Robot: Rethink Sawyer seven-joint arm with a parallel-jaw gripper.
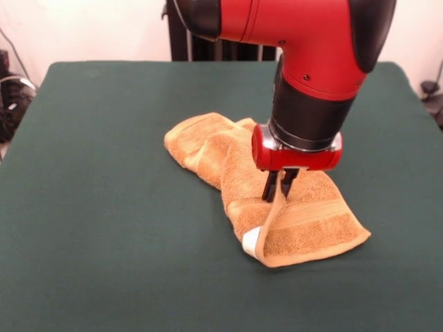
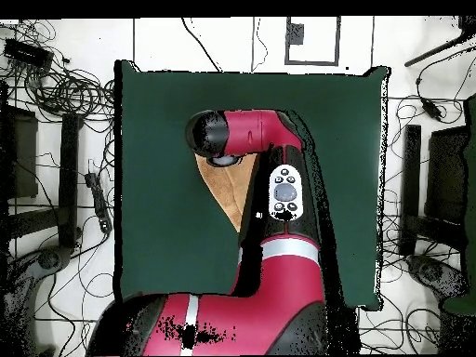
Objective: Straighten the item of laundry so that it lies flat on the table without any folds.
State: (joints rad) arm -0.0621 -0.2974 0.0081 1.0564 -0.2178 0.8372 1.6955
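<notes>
A golden-orange terry towel (image 1: 277,207) lies crumpled near the middle of the dark green cloth-covered table (image 1: 104,228), its looped pile bunched in soft folds, a paler woven band and a white tag showing at the near corner. The front view shows the gripper (image 1: 278,185) with its black fingers closed on a raised fold of towel edge. Overhead, the red arm (image 2: 279,214) hides the gripper; only a tan wedge of towel (image 2: 226,193) shows.
</notes>
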